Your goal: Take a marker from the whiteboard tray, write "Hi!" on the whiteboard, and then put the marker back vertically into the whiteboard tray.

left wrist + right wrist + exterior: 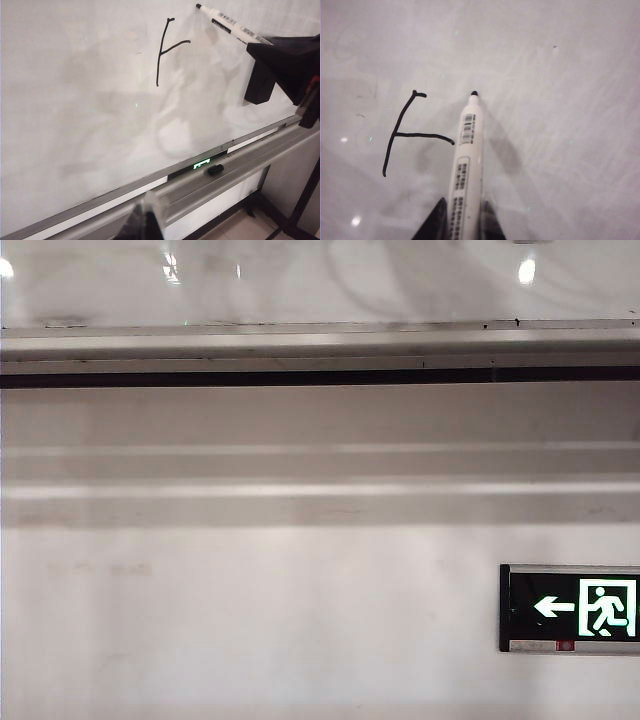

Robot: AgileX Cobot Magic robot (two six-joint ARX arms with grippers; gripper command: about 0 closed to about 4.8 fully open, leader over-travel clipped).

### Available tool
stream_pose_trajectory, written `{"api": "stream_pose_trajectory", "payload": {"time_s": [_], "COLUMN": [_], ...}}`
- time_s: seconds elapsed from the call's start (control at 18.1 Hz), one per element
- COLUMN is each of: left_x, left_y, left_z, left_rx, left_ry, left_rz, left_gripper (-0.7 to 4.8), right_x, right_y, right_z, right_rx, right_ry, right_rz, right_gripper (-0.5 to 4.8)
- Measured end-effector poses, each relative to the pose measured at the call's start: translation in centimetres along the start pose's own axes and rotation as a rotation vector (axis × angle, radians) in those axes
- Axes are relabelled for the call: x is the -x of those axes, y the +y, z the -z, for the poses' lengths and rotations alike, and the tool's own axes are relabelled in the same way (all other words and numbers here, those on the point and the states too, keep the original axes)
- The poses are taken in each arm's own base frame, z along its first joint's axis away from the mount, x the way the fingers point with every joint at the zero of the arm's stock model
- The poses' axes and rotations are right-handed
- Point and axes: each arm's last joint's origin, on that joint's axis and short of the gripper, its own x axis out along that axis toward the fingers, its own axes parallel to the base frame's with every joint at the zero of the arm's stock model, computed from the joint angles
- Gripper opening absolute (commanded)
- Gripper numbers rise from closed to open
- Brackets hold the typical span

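Note:
The whiteboard (pixel 300 280) (pixel 75 100) (pixel 560 100) bears a black upright stroke with a short crossbar (pixel 161 50) (pixel 400 135). My right gripper (pixel 463 225) (pixel 262 46) is shut on the white marker (pixel 465 160) (pixel 230 22). The marker's uncapped black tip (pixel 474 93) is at the board, to the right of the upright stroke's top. The grey whiteboard tray (pixel 300 340) (pixel 240 160) runs below the board, with a small black cap (pixel 215 169) lying on it. My left gripper (pixel 146 220) hangs near the tray, its fingers together and nothing seen between them. Neither gripper shows in the exterior view.
A lit green exit sign (pixel 575 607) hangs on the wall below the tray, at the right. Pale moulding bands (pixel 300 490) run under the tray. A dark stand leg and tiled floor (pixel 250 225) show beneath the board.

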Motion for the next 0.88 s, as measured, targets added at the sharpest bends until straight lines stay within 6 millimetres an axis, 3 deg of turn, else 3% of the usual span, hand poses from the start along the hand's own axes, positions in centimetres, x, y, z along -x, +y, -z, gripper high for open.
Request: {"api": "stream_pose_trajectory", "payload": {"time_s": [0.72, 0.88], "left_x": [0.0, 0.0], "left_y": [0.0, 0.0], "left_z": [0.0, 0.0], "left_rx": [0.0, 0.0], "left_ry": [0.0, 0.0], "left_rz": [0.0, 0.0], "left_gripper": [-0.05, -0.05], "right_x": [0.4, 0.9], "right_y": [0.8, 0.3], "right_z": [2.8, 2.3], "right_rx": [0.065, 0.055], "right_ry": [0.278, 0.261], "right_rz": [-0.054, -0.048], "right_gripper": [-0.05, -0.05]}}
